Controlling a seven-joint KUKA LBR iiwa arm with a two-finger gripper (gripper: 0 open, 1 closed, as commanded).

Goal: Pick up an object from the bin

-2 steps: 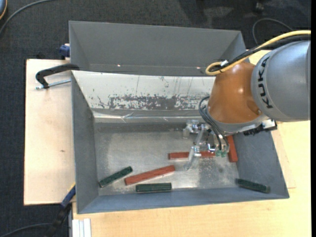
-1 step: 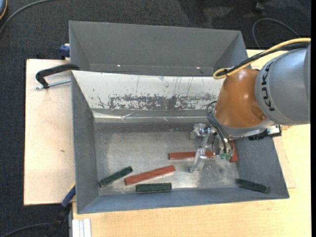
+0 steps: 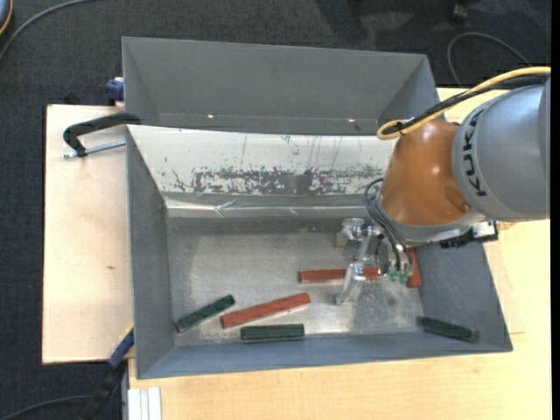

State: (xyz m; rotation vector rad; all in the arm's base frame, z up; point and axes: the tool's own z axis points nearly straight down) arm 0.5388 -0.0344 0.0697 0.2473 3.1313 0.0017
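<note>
The gripper (image 3: 353, 284) hangs low over the floor of the grey bin (image 3: 145, 261), towards four o'clock from the floor's middle. A short red bar (image 3: 320, 276) lies at its nine o'clock, just beside it and perhaps touching. A longer red bar (image 3: 265, 311) lies at its eight o'clock, with a tilted green bar (image 3: 204, 313) and a flat green bar (image 3: 272, 332) near it. A third green bar (image 3: 447, 328) lies at the gripper's four o'clock.

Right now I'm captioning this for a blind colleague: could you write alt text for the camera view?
The arm's claw sits low in the grey bin, at the right end of a short red bar. A longer red bar and three dark green bars, left, middle and far right, lie near the front wall.
</note>
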